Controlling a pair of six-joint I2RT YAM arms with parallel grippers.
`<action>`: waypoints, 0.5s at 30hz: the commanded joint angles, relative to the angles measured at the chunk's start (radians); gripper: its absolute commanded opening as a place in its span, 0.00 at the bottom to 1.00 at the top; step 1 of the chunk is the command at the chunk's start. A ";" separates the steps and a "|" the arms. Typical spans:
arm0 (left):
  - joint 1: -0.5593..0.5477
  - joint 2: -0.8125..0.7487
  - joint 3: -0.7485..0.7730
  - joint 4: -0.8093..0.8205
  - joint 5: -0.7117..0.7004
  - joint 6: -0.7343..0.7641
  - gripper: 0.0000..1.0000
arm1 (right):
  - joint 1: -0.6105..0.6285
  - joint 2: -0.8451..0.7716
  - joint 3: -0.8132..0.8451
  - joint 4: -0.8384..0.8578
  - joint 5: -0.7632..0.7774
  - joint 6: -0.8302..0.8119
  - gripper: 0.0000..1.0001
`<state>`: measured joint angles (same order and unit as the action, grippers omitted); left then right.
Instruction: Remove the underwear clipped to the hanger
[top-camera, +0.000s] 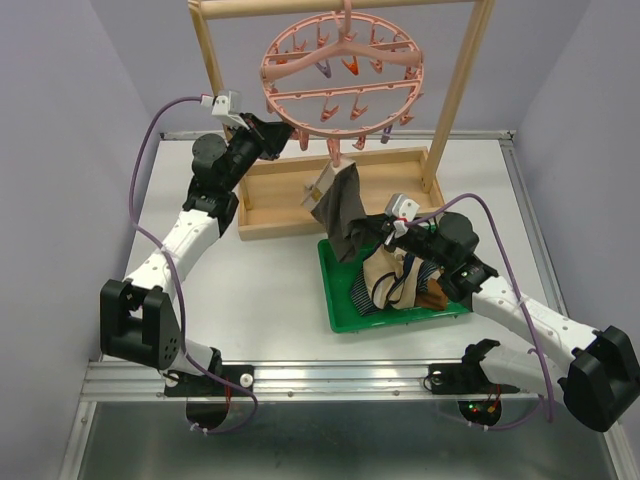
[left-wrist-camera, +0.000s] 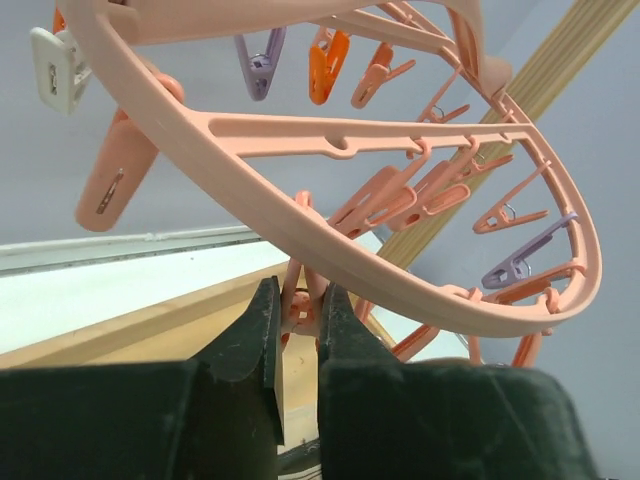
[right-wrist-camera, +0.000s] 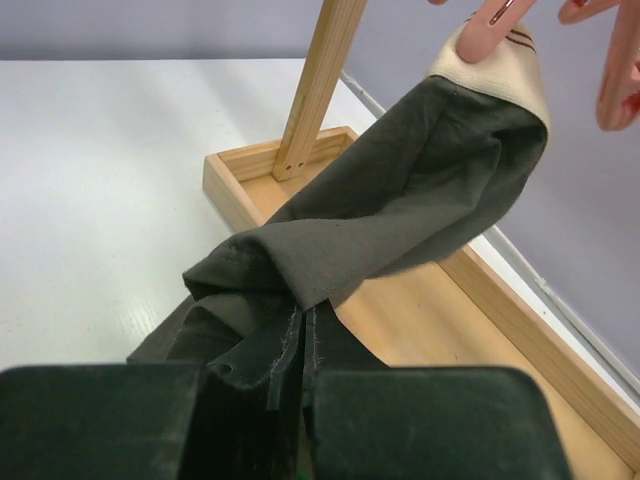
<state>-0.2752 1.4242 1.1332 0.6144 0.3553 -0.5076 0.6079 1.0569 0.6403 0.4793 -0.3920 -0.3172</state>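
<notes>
Clip (left-wrist-camera: 297, 285) sits pinched in left hand (left-wrist-camera: 299, 320), dark underwear (right-wrist-camera: 400, 200) pinched in right hand (right-wrist-camera: 303, 370).

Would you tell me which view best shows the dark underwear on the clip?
Right wrist: the dark underwear fills it, waistband clipped, hem in the right gripper. Top external shows it small; left wrist misses it.

A white table (top-camera: 260, 300) is enclosed by plain pale lilac walls (top-camera: 60, 120) at 9, 12 and 3 o'clock. A tall wooden frame (top-camera: 462, 90) with a shallow box base is set on the table at 12 o'clock. An aluminium rail (top-camera: 330, 372) is fixed along the edge at 6 o'clock. Even light is cast, with only soft shadows.
</notes>
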 joint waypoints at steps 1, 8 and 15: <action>-0.004 -0.034 0.020 0.070 0.013 0.006 0.04 | -0.008 -0.002 -0.018 0.038 -0.005 0.006 0.00; -0.002 -0.119 -0.033 0.035 -0.012 0.024 0.66 | -0.008 -0.001 -0.019 0.039 -0.004 0.006 0.01; -0.004 -0.263 -0.107 -0.059 -0.082 0.101 0.76 | -0.010 -0.003 -0.022 0.041 -0.007 0.001 0.01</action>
<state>-0.2745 1.2514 1.0492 0.5556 0.3111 -0.4656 0.6079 1.0573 0.6395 0.4789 -0.3920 -0.3176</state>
